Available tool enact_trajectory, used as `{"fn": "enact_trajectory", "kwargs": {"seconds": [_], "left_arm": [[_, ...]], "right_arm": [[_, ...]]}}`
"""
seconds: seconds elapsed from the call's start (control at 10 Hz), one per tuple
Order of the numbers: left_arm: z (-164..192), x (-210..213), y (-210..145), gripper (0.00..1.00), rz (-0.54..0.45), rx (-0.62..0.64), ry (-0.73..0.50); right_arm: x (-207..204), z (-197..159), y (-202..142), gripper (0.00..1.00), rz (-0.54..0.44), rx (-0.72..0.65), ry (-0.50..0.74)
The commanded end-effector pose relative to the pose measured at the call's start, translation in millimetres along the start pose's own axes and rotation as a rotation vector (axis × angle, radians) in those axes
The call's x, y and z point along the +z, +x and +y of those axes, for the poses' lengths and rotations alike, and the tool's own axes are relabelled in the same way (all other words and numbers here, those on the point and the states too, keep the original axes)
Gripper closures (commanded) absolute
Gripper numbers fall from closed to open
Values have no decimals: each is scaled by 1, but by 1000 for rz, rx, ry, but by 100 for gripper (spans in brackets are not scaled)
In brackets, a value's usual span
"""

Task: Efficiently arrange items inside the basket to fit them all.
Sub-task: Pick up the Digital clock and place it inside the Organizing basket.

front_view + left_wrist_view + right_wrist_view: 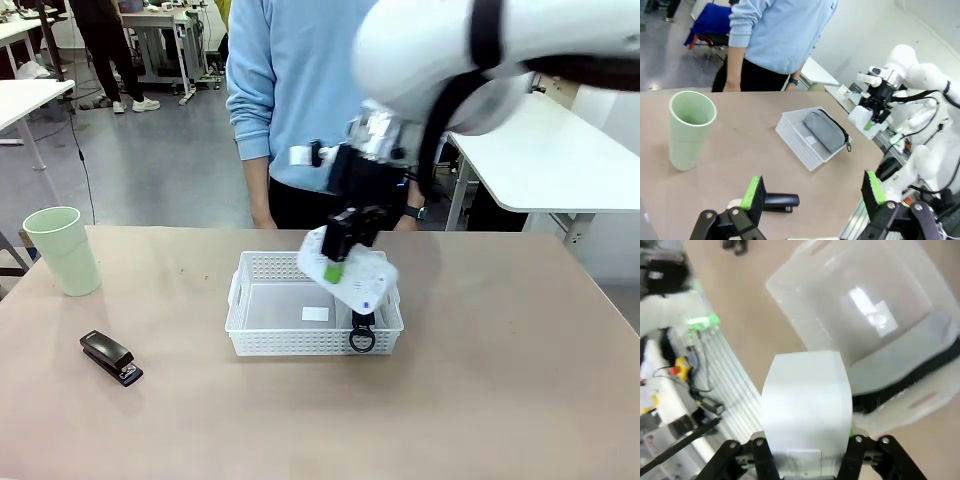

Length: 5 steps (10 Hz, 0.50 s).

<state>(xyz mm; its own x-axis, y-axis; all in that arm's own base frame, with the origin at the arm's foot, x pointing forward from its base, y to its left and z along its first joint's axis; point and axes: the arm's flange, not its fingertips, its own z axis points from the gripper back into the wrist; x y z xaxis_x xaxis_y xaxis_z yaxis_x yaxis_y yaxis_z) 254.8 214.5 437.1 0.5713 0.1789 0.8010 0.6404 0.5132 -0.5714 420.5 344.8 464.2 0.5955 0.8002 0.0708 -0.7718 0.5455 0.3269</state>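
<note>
White box [372, 275] gripped by right jaws over basket [300, 343]; its print unreadable

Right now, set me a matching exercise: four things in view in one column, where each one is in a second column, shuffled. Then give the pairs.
Things:
1. cup
2. stapler
3. pouch
4. white box

Places:
A. lying inside the basket
B. held up in the right jaws, off the table
C. standing upright on the table, mouth up
D. lying flat on the table, apart from the basket

Pairs: 1-C, 2-D, 3-A, 4-B
</note>
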Motion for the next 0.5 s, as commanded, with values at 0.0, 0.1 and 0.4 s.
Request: {"fn": "enact_trajectory", "kwargs": {"seconds": [0.0, 0.1, 0.4], "left_arm": [[-1, 0, 2, 0, -22, -21, -10], [-1, 0, 2, 0, -22, -21, -10], [-1, 0, 2, 0, -22, -21, -10]], "right_arm": [[-14, 5, 57, 48, 44, 40, -141], [-24, 12, 76, 48, 60, 72, -176], [-70, 14, 113, 48, 90, 54, -280]]}}
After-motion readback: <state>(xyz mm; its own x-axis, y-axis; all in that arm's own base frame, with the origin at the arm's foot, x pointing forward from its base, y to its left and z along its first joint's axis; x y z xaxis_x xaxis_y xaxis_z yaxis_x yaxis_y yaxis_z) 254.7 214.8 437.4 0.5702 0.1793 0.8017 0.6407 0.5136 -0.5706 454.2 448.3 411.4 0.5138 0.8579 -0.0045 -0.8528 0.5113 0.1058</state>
